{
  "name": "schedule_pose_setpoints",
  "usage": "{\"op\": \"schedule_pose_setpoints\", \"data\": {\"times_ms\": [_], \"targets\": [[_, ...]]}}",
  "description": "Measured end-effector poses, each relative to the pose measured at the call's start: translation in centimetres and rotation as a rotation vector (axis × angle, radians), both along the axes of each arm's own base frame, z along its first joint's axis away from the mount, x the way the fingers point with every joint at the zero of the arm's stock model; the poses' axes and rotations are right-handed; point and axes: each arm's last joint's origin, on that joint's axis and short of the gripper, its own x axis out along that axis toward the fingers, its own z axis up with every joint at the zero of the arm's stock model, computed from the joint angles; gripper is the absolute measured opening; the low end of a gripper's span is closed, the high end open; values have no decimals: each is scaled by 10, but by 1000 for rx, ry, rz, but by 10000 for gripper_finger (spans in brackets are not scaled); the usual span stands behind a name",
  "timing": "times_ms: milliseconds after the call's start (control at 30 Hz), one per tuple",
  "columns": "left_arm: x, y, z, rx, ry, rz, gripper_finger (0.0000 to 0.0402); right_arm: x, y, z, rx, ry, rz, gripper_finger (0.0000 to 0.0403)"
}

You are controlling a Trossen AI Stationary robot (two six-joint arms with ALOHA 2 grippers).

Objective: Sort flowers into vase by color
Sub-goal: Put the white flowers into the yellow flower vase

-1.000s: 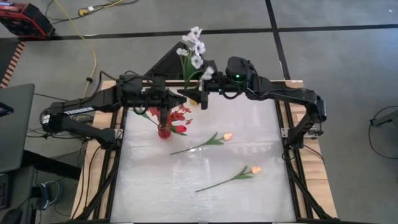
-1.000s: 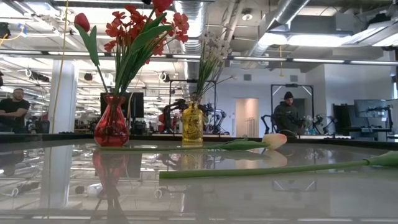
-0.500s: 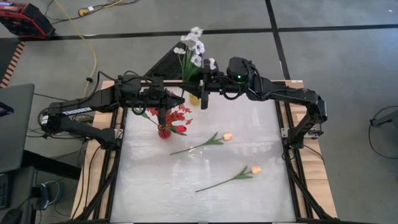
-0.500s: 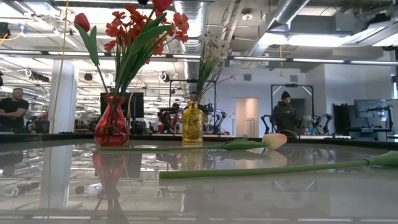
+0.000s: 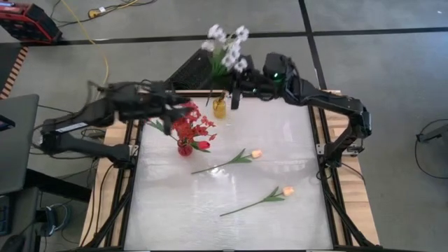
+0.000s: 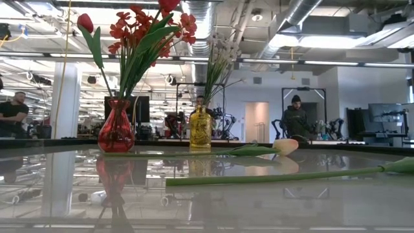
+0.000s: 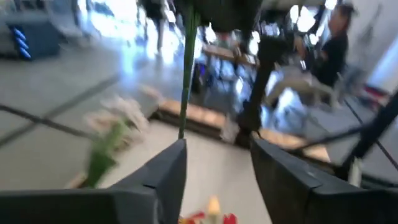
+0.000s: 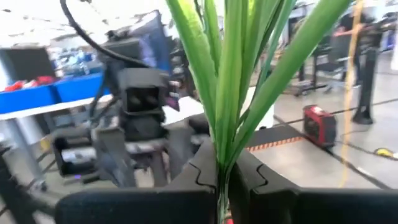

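Note:
A spray of small white blossoms stands over the yellow vase at the table's far edge, and my right gripper is shut on its green stems. My left gripper is open and holds nothing. It hangs left of the yellow vase, above the red flowers in the red vase. Two cream-yellow tulips lie flat on the table. My right gripper pinches the bundle of green stems and long leaves between its two fingers, well below the blossoms. The fingers come in level from the table's right side and lie across the stems. The spray stands upright, leaning toward the far edge, and its stems end in the air, left of the yellow vase.
The two vases stand close together in the far left part of the table. The tulips take up the middle and near right. The wooden frame edges the white table top. People and machines show in the room beyond.
My left gripper has drawn back from the white spray's stems toward the table's left edge and now stands apart from them. My right gripper has shifted toward the far edge. The blossoms have swung with it toward the far right, while the stems' lower ends hang left of the yellow vase.

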Motion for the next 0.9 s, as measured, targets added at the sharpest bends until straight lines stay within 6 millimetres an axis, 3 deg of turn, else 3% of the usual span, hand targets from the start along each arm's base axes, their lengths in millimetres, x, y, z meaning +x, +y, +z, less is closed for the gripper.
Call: {"op": "schedule_pose_setpoints", "data": {"times_ms": [167,300,433,533,700,767,900], "targets": [[-48,-9,25,61,-164,19,201,-1,-4,-4,8,46,-18,34],[-78,-15,31,66,-209,15,205,-8,14,-13,-70,224,-151,34],[-96,-18,30,34,-216,29,206,-34,38,-10,-117,278,-253,34],[-100,-17,29,28,-208,55,206,-45,47,-29,-72,264,-230,34],[-92,-16,26,32,-172,71,206,-50,44,-87,22,200,-204,34],[-89,-15,26,31,-164,70,206,-61,34,-87,55,91,-176,34],[-80,-13,23,27,-138,70,206,-88,12,-61,79,-148,-31,34]]}}
